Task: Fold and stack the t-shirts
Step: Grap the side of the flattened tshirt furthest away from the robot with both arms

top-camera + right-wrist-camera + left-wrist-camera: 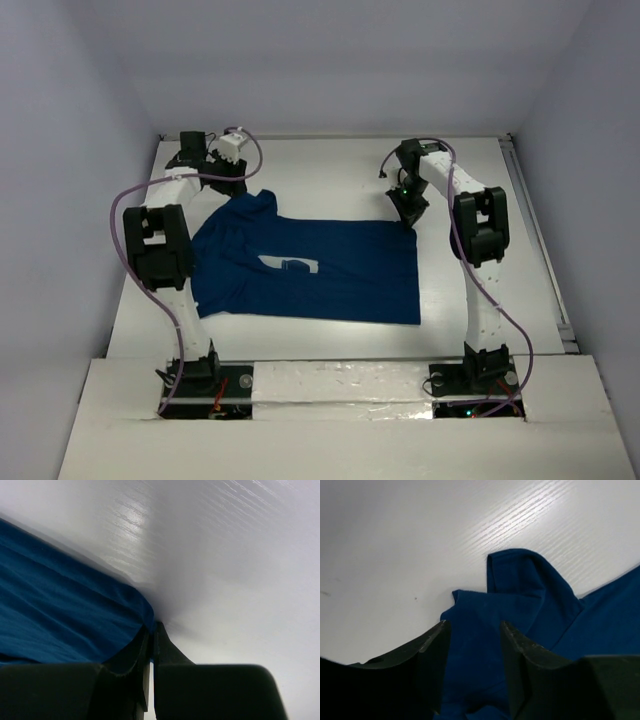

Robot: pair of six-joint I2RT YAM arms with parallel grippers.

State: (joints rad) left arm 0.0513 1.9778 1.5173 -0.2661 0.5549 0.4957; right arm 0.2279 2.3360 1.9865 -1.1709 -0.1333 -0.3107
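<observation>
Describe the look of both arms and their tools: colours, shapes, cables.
The left arm and right arm have white links with black joint housings; a purple cable loops along each. The left tool and right tool have dark, wedge-shaped fingers. No markings visible.

White table (330, 170) enclosed by plain pale grey walls (340, 60)

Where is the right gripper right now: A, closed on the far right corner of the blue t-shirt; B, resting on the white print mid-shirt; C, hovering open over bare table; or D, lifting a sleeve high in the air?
A: the right wrist view shows the right gripper with its fingers shut together on the edge of the t-shirt, and the top view places it at the shirt's far right corner.
</observation>
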